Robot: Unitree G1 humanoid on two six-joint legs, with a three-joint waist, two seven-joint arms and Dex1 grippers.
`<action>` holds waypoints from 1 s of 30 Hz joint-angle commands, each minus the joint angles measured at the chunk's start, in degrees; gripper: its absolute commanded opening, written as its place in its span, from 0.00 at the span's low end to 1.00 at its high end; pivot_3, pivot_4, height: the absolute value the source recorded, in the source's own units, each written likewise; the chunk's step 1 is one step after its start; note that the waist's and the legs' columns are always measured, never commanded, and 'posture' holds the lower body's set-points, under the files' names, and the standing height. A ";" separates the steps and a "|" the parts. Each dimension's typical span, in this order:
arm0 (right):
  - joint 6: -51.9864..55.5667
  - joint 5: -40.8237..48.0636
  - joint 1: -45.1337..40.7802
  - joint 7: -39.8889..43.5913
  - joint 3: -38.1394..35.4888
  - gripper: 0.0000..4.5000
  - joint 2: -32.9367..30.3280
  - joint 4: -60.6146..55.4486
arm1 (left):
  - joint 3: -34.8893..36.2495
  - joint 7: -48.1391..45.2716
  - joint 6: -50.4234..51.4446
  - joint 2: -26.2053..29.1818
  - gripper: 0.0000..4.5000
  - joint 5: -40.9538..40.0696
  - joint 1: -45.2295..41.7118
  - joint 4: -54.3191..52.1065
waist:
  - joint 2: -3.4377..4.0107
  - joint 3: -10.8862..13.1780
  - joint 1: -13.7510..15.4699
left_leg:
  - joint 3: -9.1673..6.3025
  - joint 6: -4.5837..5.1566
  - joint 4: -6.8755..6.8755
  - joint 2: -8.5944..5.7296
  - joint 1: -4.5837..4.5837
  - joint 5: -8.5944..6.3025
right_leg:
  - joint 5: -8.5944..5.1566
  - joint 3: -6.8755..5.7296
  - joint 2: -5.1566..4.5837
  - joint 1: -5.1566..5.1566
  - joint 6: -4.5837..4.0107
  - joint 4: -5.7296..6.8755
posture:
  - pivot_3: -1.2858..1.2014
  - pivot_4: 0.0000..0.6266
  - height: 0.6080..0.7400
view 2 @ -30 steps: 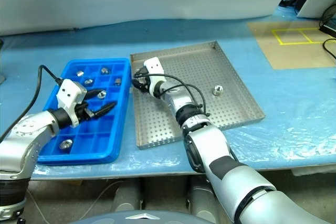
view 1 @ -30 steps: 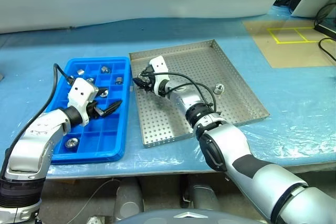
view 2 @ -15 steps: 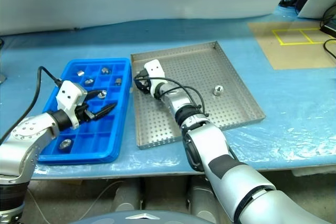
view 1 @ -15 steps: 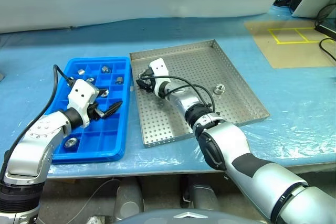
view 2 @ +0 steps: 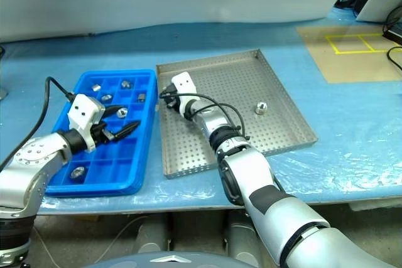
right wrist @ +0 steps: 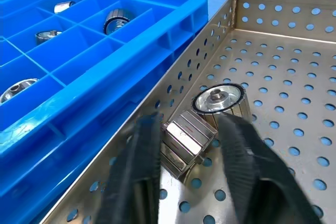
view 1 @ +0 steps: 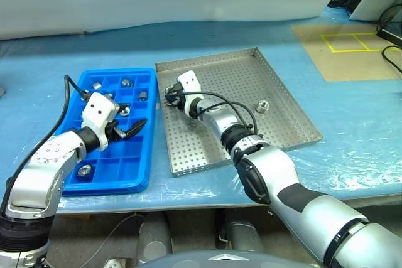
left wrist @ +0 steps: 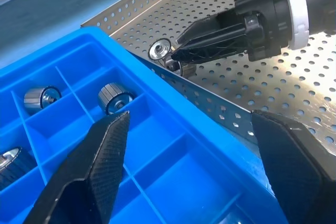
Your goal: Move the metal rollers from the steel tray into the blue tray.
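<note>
The steel tray (view 1: 251, 70) lies mid-table with the blue tray (view 1: 135, 167) right beside it on the left. My right gripper (view 1: 168, 96) reaches to the steel tray's far left corner. It is closing on a metal roller (right wrist: 186, 140) that rests on the perforated floor, one finger (right wrist: 144, 177) on each side. A second roller (right wrist: 218, 100) stands just behind the first one. Another roller (view 1: 262, 106) sits alone on the tray's right side. My left gripper (view 1: 133, 127) hovers open over the blue tray, holding nothing. Several rollers (view 1: 125, 82) lie in the blue compartments.
A blue plastic sheet (view 1: 352, 136) covers the table. At the far right lies a brown board with a yellow taped square (view 1: 348, 42), with black cables (view 1: 391, 29) past it. The table's front edge (view 1: 188, 196) runs close below both trays.
My right gripper's fingers have closed in on the roller at the steel tray's far left corner. The left gripper has stayed open and still over the blue tray.
</note>
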 commanded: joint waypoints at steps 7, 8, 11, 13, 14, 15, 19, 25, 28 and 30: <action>0.06 -0.28 0.60 1.34 0.47 0.06 4.52 -0.93 | -0.42 0.44 -0.33 0.21 0.86 0.22 -1.32 -0.67 | 0.00 0.00 0.00 | 0.00 0.00 0.00 0.00 0.01 0.00 | 0.00 0.00 0.00 0.00 0.00 0.02 | 0.59 0.24 1.00; 0.09 -0.27 0.64 1.42 0.46 0.06 4.48 -0.95 | -0.50 0.44 -0.36 0.22 0.86 0.24 -1.40 -0.57 | 0.00 0.00 0.00 | 0.00 -0.01 -0.01 0.01 0.02 0.00 | 0.00 0.00 0.00 0.00 0.00 0.02 | 0.59 0.24 1.00; 0.05 -0.32 0.79 1.74 0.52 0.06 4.41 -1.05 | -0.70 0.52 -0.57 0.30 0.86 0.50 -1.80 -0.01 | 0.00 0.00 -0.02 | 0.00 -0.01 -0.01 0.01 0.01 0.00 | -0.01 0.00 0.00 0.00 -0.01 0.01 | 0.59 0.24 1.00; 0.04 -0.36 0.84 1.89 0.55 0.06 4.38 -1.03 | -0.76 0.53 -0.61 0.36 0.86 0.64 -2.03 0.26 | 0.00 0.00 -0.04 | 0.00 0.00 -0.02 0.00 0.01 0.00 | -0.01 0.00 0.00 0.00 -0.01 0.01 | 0.59 0.24 1.00; 0.01 -0.39 0.90 2.05 0.59 0.06 4.36 -1.04 | -0.78 0.51 -0.61 0.37 0.86 0.68 -2.07 0.31 | 0.00 0.00 -0.05 | 0.00 -0.01 -0.01 0.00 0.02 0.00 | -0.01 0.00 0.00 0.00 -0.01 0.01 | 0.59 0.24 1.00; -0.03 -0.42 0.97 2.20 0.63 0.06 4.36 -1.07 | -0.78 0.50 -0.62 0.38 0.86 0.69 -2.07 0.33 | 0.00 0.00 -0.06 | 0.00 0.00 -0.01 0.00 0.02 0.00 | -0.01 0.00 0.00 0.00 -0.01 0.01 | 0.59 0.24 1.00; 0.01 0.43 1.00 4.47 0.21 0.06 4.47 -1.58 | -0.71 0.53 -0.68 0.41 0.86 0.79 -2.06 0.28 | 0.00 0.00 -0.06 | 0.00 0.00 -0.02 0.01 0.01 0.00 | -0.01 0.00 0.00 0.00 -0.01 0.01 | 0.59 0.24 1.00; -0.99 1.79 1.11 8.45 -0.57 0.26 4.53 -3.03 | -0.73 0.61 -0.81 0.14 0.86 1.15 -2.17 0.49 | 0.00 0.00 -0.07 | 0.00 0.00 -0.02 0.02 0.00 0.00 | -0.01 0.00 0.00 -0.01 -0.02 0.00 | 0.59 0.24 1.00; -0.79 1.55 0.25 4.80 -0.95 0.50 4.24 -2.52 | -0.95 0.66 -0.90 -0.13 0.86 1.32 -2.21 0.63 | 0.00 0.00 -0.05 | 0.00 0.00 -0.02 0.02 0.01 0.00 | -0.01 0.00 0.00 -0.01 -0.02 0.00 | 0.59 0.24 1.00; 0.49 1.77 -0.09 4.38 -1.14 0.65 4.30 -2.07 | -1.10 0.67 -0.95 -0.22 0.86 1.48 -2.26 0.75 | 0.00 0.00 -0.05 | 0.00 0.00 -0.02 0.01 0.01 0.00 | -0.01 -0.01 0.00 -0.01 -0.02 0.00 | 0.59 0.24 1.00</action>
